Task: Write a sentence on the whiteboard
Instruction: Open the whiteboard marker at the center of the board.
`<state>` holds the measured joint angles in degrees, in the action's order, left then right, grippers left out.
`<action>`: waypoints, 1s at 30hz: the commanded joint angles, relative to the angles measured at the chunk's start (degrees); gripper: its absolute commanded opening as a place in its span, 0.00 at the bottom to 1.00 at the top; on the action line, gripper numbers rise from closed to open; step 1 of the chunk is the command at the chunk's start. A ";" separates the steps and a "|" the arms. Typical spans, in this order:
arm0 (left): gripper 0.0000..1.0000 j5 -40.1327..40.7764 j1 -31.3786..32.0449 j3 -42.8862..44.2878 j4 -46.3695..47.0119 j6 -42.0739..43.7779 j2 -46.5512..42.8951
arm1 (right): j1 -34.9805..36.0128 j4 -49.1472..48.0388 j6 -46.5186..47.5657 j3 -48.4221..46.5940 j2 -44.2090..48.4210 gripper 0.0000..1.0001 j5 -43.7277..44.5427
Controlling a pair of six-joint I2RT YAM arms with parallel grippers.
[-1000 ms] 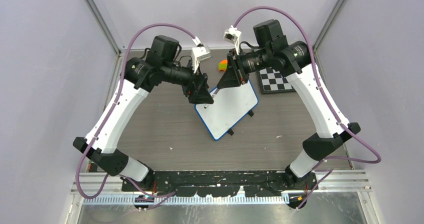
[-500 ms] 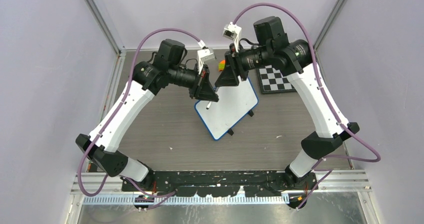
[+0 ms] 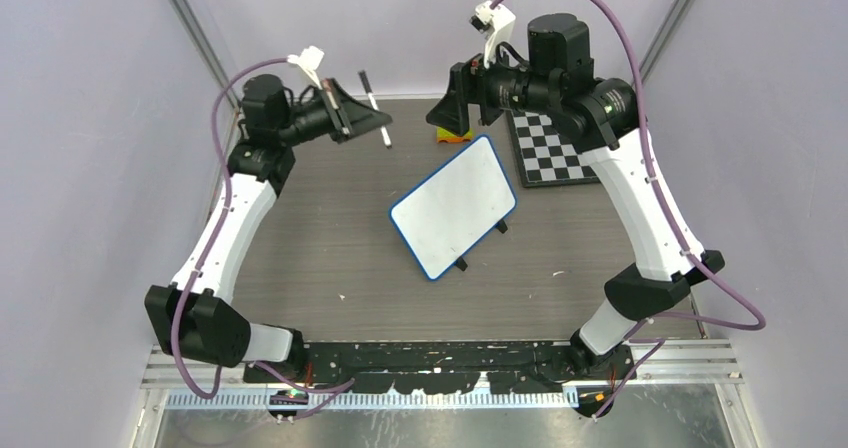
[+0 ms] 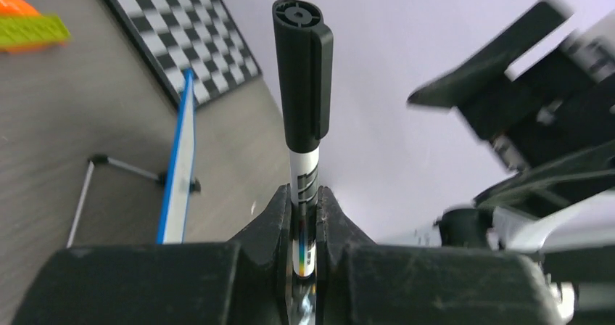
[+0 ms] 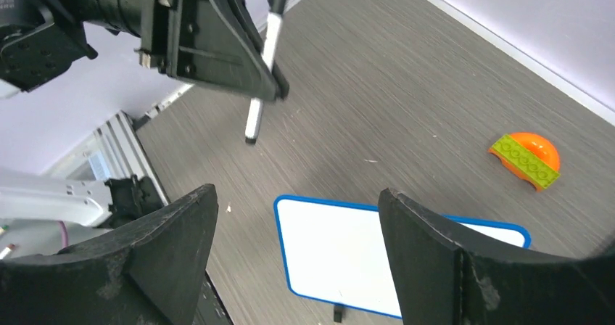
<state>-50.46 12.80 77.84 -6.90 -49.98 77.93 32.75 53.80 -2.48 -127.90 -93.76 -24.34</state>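
Left pincer [image 4: 304, 207] clamps marker [image 4: 303, 71] well left of whiteboard [image 3: 455, 206]; right pincer [image 5: 296, 198], apart, seemingly hovers above it.

left gripper [image 4: 303, 198] clamping marker [image 4: 303, 85] (cap outward), right gripper [image 5: 297, 194] spread wide

Two arms: white shell links [image 3: 228, 230], black joint housings [image 3: 200, 323], black ribbed cylindrical wrist motors [image 3: 520, 88]. Purple cables [image 3: 178, 348] loop along each arm. White camera brackets [image 3: 308, 60] at the wrists. Matte black wedge-shaped gripper fingers [image 5: 167, 245], edges scuffed grey.
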 commanded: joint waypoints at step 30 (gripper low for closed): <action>0.00 13.11 -7.76 -14.61 40.82 -32.59 -12.79 | 5.63 -24.02 -29.95 6.72 -3.75 0.61 -10.85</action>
<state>-37.50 5.10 63.57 29.95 -81.65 67.16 37.85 32.71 -30.65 -119.26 -95.83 -37.04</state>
